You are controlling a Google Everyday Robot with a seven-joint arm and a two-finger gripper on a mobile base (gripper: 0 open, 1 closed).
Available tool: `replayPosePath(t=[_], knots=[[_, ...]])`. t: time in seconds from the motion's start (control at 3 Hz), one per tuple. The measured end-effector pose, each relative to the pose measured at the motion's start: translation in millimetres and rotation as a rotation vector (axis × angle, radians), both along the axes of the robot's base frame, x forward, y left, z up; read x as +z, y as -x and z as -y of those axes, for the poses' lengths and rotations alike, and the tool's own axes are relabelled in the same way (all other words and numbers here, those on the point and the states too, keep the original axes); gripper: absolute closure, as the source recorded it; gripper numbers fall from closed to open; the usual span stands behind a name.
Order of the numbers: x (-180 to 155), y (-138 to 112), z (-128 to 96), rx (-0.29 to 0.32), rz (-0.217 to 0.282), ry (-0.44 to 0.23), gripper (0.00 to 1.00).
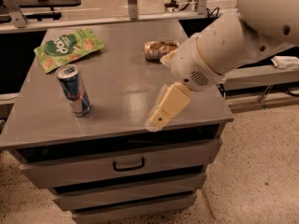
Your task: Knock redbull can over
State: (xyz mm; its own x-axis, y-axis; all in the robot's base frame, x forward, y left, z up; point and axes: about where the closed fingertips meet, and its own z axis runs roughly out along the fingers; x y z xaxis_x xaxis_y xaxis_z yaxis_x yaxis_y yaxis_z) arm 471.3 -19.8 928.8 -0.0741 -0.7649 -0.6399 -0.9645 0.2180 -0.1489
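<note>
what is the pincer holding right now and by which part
Nothing. The pincer hangs over the front right of the table, well apart from the redbull can, which stands upright near the left edge.

White rounded arm (233, 41) w/ vent grille (200, 78), cream end effector (161, 113) over table (117, 78) front.

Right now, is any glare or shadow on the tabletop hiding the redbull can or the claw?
Camera view: no. A pale sheen lies mid-tabletop, well clear of the redbull can, which stands upright at the left in even, warm light. Camera view: the claw hangs over the front edge right of centre, lit plainly; the arm partly hides the brown can behind it.
</note>
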Motion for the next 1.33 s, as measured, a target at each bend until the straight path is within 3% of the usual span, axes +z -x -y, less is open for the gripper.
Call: replayPosePath(t=[0.33, 0.67, 1.0, 1.33], knots=[[-0.5, 0.9, 0.8, 0.002, -0.002, 0.005, 0.00], [0.4, -2.6, -2.8, 0.015, 0.005, -0.034, 0.00], [-9.3, -10.8, -35.3, 0.061, 0.013, -0.145, 0.00], [-14.5, -23.8, -88.3, 0.109, 0.045, -0.287, 0.00]])
